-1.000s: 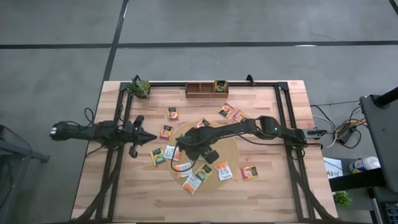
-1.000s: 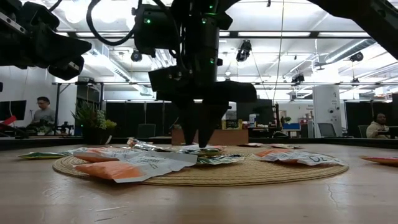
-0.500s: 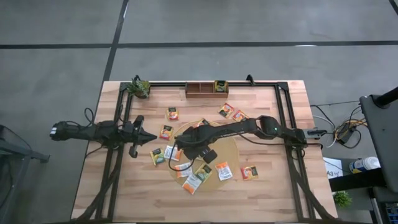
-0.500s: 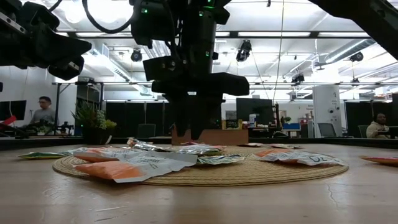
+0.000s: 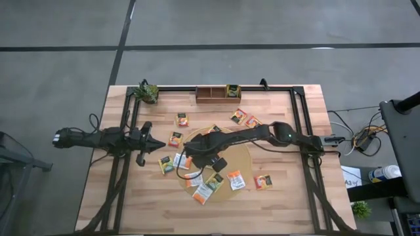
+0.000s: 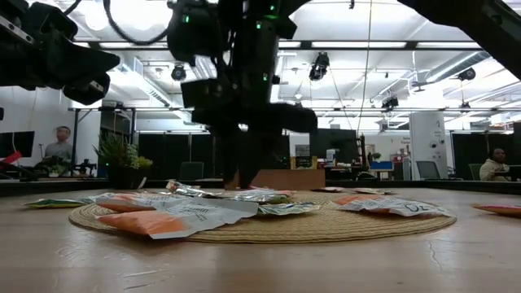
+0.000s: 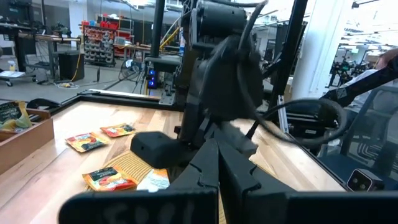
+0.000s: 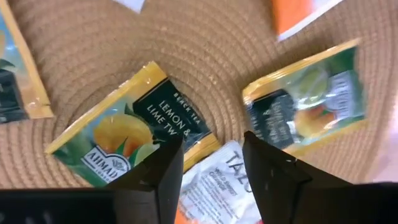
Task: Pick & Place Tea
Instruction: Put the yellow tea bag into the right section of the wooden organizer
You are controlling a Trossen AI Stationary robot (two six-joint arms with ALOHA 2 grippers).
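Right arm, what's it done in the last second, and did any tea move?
The right end effector, open and empty, drifted toward the left arm's side above the mat. The tea sachets lie unmoved, and the left end effector stayed shut, parked off the mat.

Both arms (image 5: 262, 136) are showing matte black, jointed casings, with black cables looping along them and small green lights glowing.

Grey concrete floor (image 5: 262, 26) with dark seams, bright ceiling strip lights (image 6: 358, 45), white pillar (image 6: 425, 142), seated person (image 6: 55, 146) at a far desk
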